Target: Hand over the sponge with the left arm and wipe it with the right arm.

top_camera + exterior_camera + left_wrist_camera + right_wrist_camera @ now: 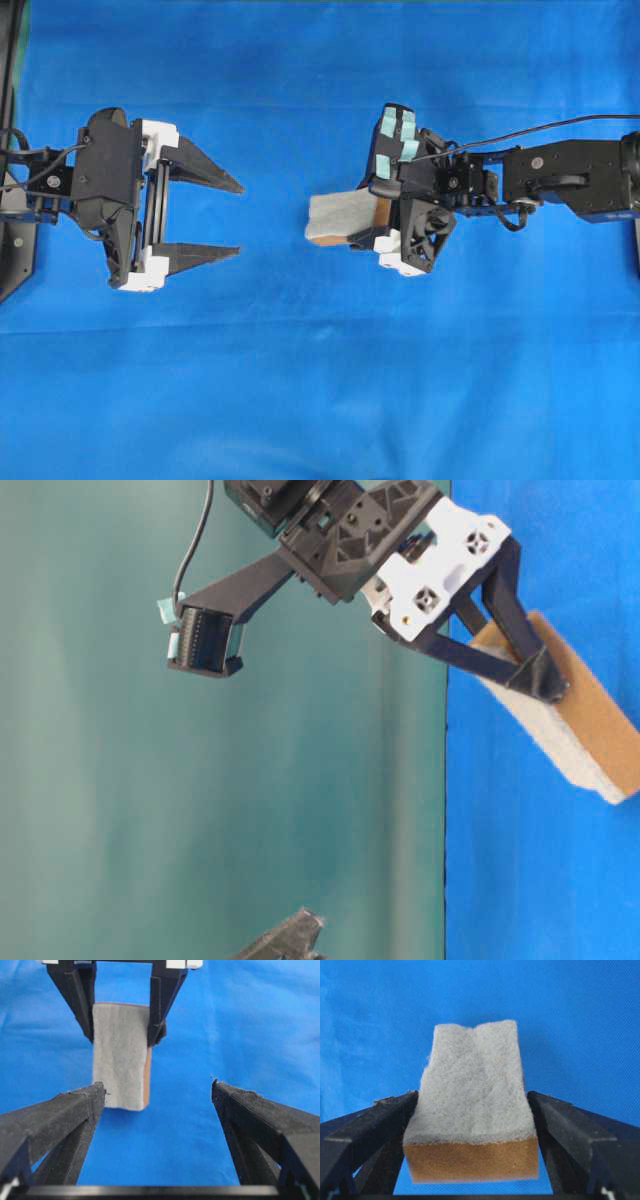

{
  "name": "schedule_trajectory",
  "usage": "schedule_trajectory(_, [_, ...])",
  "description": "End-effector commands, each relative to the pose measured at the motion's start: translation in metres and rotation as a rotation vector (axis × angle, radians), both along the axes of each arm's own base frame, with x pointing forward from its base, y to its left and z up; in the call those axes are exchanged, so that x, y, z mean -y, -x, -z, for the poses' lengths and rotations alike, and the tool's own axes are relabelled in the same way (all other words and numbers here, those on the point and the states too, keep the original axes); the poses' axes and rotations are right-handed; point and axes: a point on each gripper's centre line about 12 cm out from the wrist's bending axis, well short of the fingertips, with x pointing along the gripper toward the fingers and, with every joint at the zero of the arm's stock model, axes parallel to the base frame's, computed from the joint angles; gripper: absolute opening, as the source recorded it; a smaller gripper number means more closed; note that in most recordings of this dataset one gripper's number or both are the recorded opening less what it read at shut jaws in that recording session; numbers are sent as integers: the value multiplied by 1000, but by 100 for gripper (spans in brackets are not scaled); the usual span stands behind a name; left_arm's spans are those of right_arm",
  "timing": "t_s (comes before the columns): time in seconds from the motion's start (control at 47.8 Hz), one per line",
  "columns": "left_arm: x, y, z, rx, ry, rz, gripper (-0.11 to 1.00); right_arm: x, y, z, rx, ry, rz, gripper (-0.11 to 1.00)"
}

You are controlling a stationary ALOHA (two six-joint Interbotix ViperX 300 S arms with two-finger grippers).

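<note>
We find no readable text, no label, no brand, no number, no sign on anything in any of the four views

Brightness: all four views were bright and evenly lit.
Shadows: soft and faint on the blue bench (320, 400), beneath the sponge (345, 217).
Glare: none on the cloth; the white blocks (440, 570) looked near overexposed.
Focus: in the wrist views the near fingers (55, 1120) were soft.
Blur: the table-level view's lower black tip (290, 938) was smeared.
</note>
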Motion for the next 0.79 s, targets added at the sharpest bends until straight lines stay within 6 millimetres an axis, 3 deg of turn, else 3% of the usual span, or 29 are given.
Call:
schedule_trajectory(0.0, [1, -2, -8, 29, -1, 5, 92, 0, -6, -22, 52, 3, -2, 76])
schedule_trajectory(0.564, [1, -1, -6, 23, -7, 5, 92, -1, -2, -74, 126, 24, -15, 76])
schedule_trajectory(0.774, [1, -1, -6, 22, -7, 5, 92, -1, 2, -79, 138, 26, -17, 76])
